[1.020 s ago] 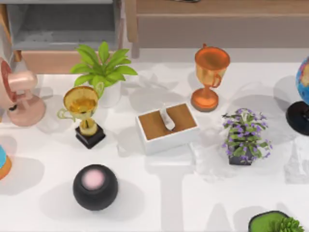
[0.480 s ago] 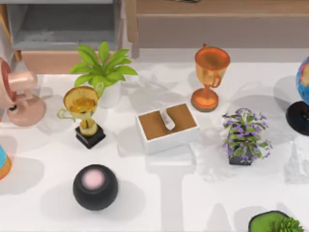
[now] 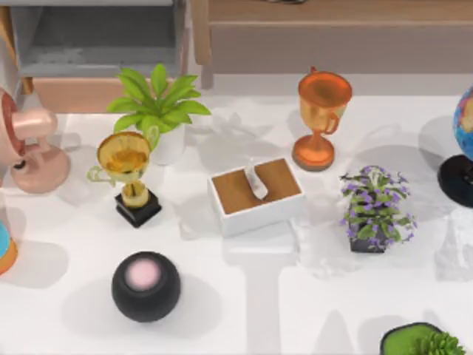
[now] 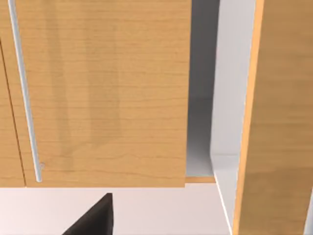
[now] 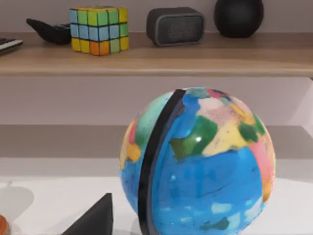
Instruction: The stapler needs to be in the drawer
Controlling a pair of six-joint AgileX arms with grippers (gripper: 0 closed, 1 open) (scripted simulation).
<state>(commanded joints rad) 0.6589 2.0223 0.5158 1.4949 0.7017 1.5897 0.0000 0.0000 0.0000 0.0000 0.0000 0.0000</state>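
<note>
The stapler is out of view. The drawer [image 3: 74, 93] stands pulled out at the table's far left in the top view, with a grey floor, grey walls and a pale orange-tan front panel. Nothing blue lies on the part of its floor that shows. My left gripper [image 4: 98, 221] shows as one black wedge in the left wrist view, in front of a tan wooden panel [image 4: 102, 93] with a thin metal bar handle. My right gripper [image 5: 97, 220] is a similar black wedge in the right wrist view, beside a blue globe [image 5: 198, 164].
A tissue box [image 3: 256, 195] sits mid-table. Around it stand a gold trophy [image 3: 127, 176], an orange trophy [image 3: 321, 118], a green potted plant [image 3: 160, 108], a purple-flowered plant [image 3: 375, 207], a black sphere with a pink top [image 3: 145, 285] and a pink fan [image 3: 31, 148]. A brown shelf unit [image 3: 332, 33] runs along the back.
No object on the table has moved. Only faint shadows on the white tabletop have shifted slightly.
</note>
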